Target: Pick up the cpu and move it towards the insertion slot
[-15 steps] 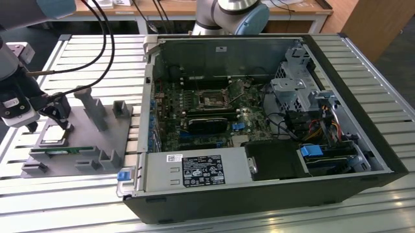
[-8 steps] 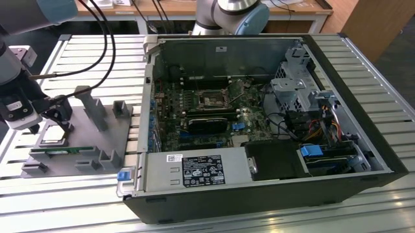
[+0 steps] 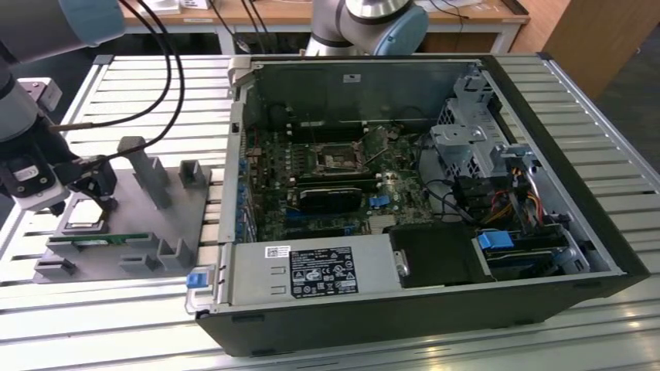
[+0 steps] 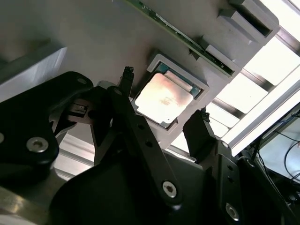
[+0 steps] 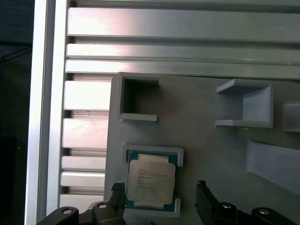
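- The claw (image 4: 165, 91) is seen spread wide and released, with nothing held between its two black fingers.
- In both wrist views one finger (image 5: 117, 190) is placed on each side of the chip (image 5: 151, 182), and a gap is left between each fingertip and the chip's edge; no contact is seen.
- Whether the fingertips are already lowered to the level of the chip, or are held a little above it, cannot be told.
- The chip is found lying flat, silvery side up, in its shallow square pocket on the grey holder (image 5: 211, 154), so it is judged not yet lifted.
- In the exterior view the holder is seen resting on the slatted table (image 3: 144, 93), at the exterior view's left, with a thin green memory stick (image 3: 98, 239) lodged in it near the chip.
- The socket (image 3: 338, 160), a small square with a shiny frame and a dark centre, is seen on the board inside the open computer case (image 3: 413, 309), well apart from the holder and toward the exterior view's right.
- As a judgement, only the approach and the lining-up over the chip are counted as done; the grasp, the lift and the carry toward the socket are all counted as left.
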`<state>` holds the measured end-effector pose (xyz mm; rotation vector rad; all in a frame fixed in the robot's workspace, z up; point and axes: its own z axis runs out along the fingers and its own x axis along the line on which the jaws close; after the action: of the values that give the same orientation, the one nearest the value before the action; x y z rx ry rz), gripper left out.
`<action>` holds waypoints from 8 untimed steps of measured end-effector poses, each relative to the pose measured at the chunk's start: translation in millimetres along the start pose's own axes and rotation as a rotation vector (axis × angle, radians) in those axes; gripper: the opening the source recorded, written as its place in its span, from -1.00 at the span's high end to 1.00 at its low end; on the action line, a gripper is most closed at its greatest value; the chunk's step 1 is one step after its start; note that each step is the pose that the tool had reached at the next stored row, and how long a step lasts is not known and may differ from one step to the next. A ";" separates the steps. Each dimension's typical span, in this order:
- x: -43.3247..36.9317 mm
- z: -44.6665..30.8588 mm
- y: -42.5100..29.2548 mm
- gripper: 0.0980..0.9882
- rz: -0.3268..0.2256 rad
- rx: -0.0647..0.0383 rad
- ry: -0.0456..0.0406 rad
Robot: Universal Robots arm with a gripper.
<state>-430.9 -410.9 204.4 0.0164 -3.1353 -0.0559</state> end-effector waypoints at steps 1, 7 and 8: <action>0.5 0.3 0.0 -0.37 0.001 0.000 0.0000; 1.3 5.8 -0.1 -0.37 0.002 0.000 -0.0001; 1.4 6.4 -0.1 -0.37 0.002 0.000 0.0000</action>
<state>-432.3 -410.8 198.1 0.0140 -3.1353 -0.0565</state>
